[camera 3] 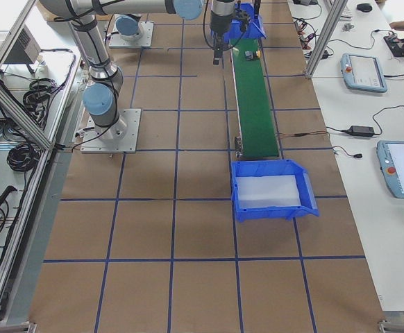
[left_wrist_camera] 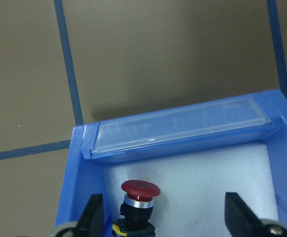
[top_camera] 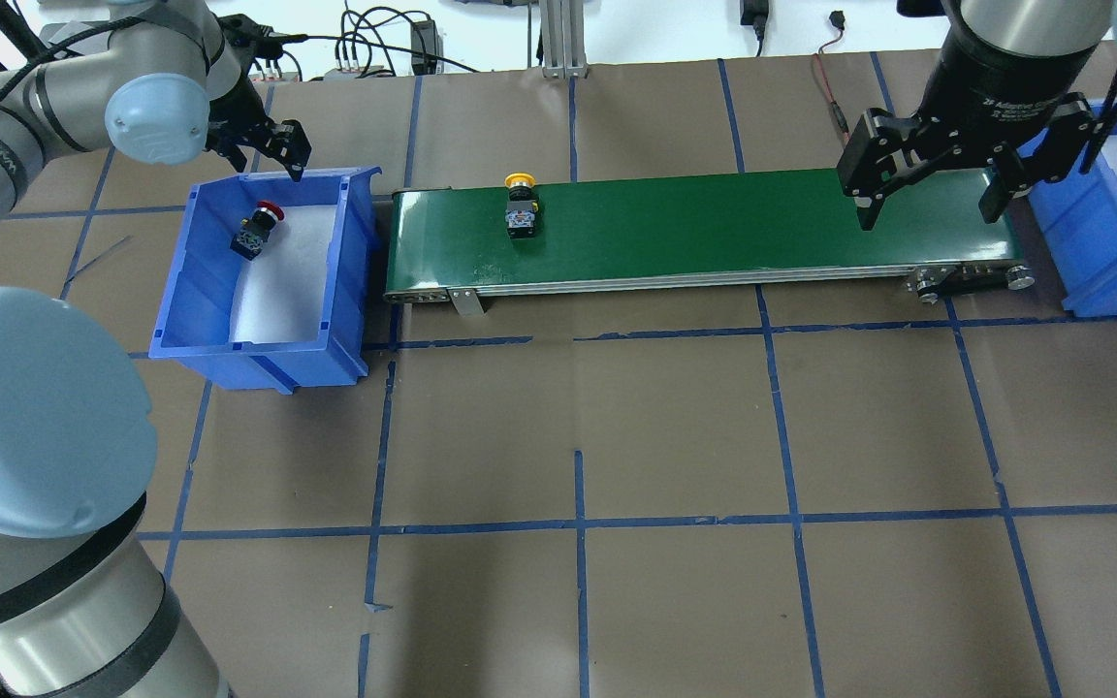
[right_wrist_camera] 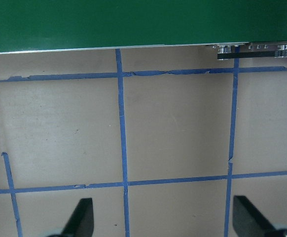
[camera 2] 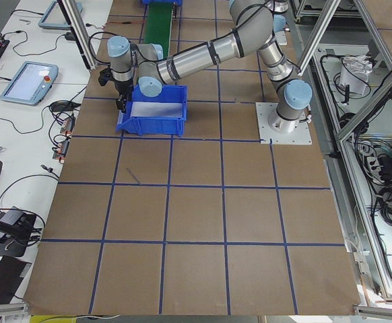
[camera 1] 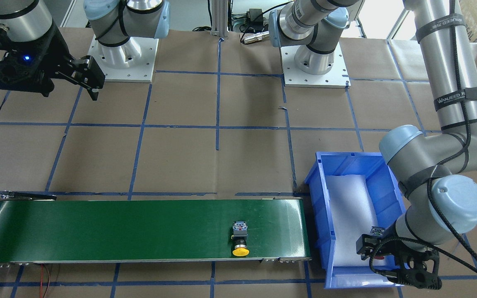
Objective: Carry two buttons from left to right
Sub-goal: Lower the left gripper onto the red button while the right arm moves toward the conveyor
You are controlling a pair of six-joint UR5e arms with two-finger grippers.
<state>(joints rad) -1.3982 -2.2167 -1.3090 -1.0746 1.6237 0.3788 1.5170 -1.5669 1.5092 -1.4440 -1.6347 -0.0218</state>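
Well, one button on the belt, one in the bin

And here we have the yellow button [top_camera: 520, 206] lying on its side on the green belt [top_camera: 714, 228], close to the belt's left end. Its mushroom cap points away from the robot and its blocky body points back toward it. Both grippers are well apart from it.

Over at the left bin [top_camera: 258, 364], we find the red button [left_wrist_camera: 141, 188] resting on the white foam [left_wrist_camera: 207, 173] that lines the floor. It lies on its side too, cap aimed at the bin's far wall. The left gripper [left_wrist_camera: 163, 197] hangs over that far end of the bin with its fingers [left_wrist_camera: 237, 217] spread wide. From the wrist camera we see the button between them, closer to one finger than the other. Whether either finger touches it, we can't tell from here. In the overhead view the gripper sits by the bin's far rim, with the button a little way inside.

Swing to the other side: the right gripper [top_camera: 927, 221] hangs high near the belt's right end, jaws wide apart and holding nothing. Its wrist camera looks down on the brown table [right_wrist_camera: 173, 133] crossed with blue tape, and the belt's edge runs along the top of that view. Just beyond the belt's right end stands the right bin [top_camera: 1092, 262], blue like the first and lined with white foam as well.
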